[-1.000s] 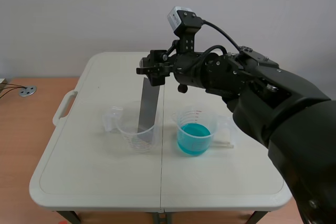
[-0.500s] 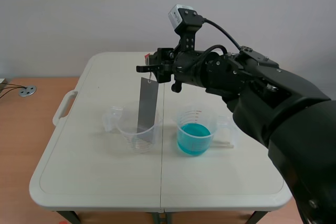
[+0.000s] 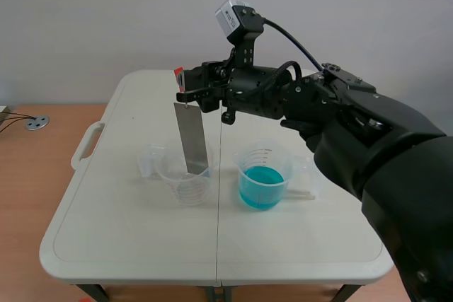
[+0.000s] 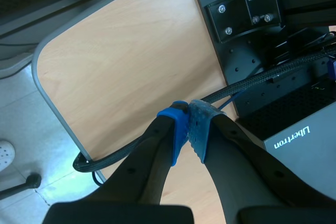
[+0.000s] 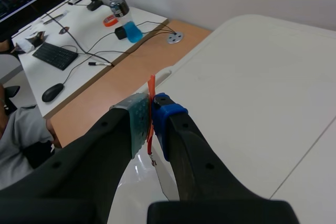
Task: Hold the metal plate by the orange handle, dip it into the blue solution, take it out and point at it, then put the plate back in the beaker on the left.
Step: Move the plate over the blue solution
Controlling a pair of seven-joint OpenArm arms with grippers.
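Right pincer [image 3: 187,93] pinches orange handle [image 5: 151,86] at upper centre of scene; metal plate [image 3: 192,136] hangs tilted, lower end inside left beaker [image 3: 185,183]. Left pincer [image 4: 188,129] is pressed together, empty.

One metal plate [image 3: 192,138], one clear beaker [image 3: 185,180], one blue-filled beaker [image 3: 262,175], one table [image 3: 127,235]

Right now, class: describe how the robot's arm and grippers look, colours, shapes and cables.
The bulky black right arm carries a grey-white box camera with a black cable. The right gripper has thick black fingers, one grey-green dotted pad, one blue pad. The left gripper matches: black fingers, blue and pale dotted pads.
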